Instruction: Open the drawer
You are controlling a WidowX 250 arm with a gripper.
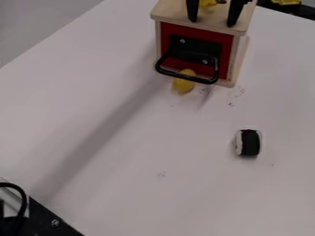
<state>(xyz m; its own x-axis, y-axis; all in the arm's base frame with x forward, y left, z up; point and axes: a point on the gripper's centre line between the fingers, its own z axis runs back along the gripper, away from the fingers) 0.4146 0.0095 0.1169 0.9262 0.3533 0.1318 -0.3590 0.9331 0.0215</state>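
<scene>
While our claw [212,21] hangs over the wooden box [170,11], fingers wide, the red drawer [226,53] looks shut in its front, black handle [201,80] jutting out! We'd clear the top, drop low, hook behind that bar and draw straight out, minding the yellow piece [183,85] by the handle.

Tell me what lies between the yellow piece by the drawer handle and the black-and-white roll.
The camera view shows only tabletop between the yellow piece and the roll, smudged near the piece.
</scene>
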